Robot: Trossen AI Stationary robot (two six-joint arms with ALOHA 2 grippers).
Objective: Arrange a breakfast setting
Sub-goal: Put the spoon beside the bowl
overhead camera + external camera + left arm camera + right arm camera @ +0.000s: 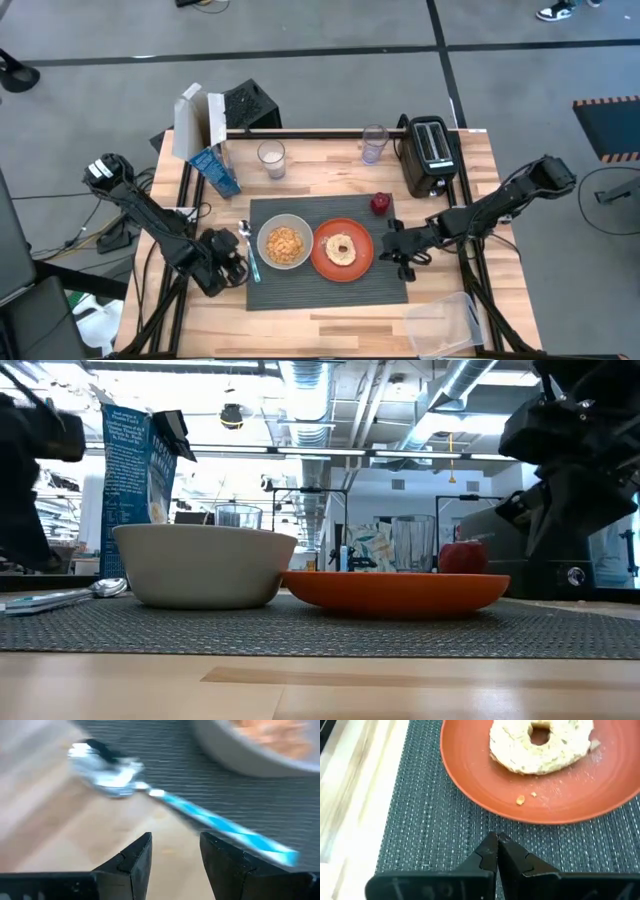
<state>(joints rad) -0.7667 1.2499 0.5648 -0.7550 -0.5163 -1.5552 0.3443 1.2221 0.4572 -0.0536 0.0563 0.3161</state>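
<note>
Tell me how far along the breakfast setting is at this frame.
Mostly laid: on the placemat sit the bowl with cereal and the plate with a bagel; the spoon lies at the mat's left edge. The left gripper, open, hovers by the spoon; the right gripper is shut, empty. Little seems left.

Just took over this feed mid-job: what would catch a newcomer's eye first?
The red-orange plate holding a bagel, touching the pale bowl of cereal, both on the dark placemat at mid-table. The left hand hangs open by the blue-handled spoon at the mat's left edge; the right hand, shut, is beside the plate.
</note>
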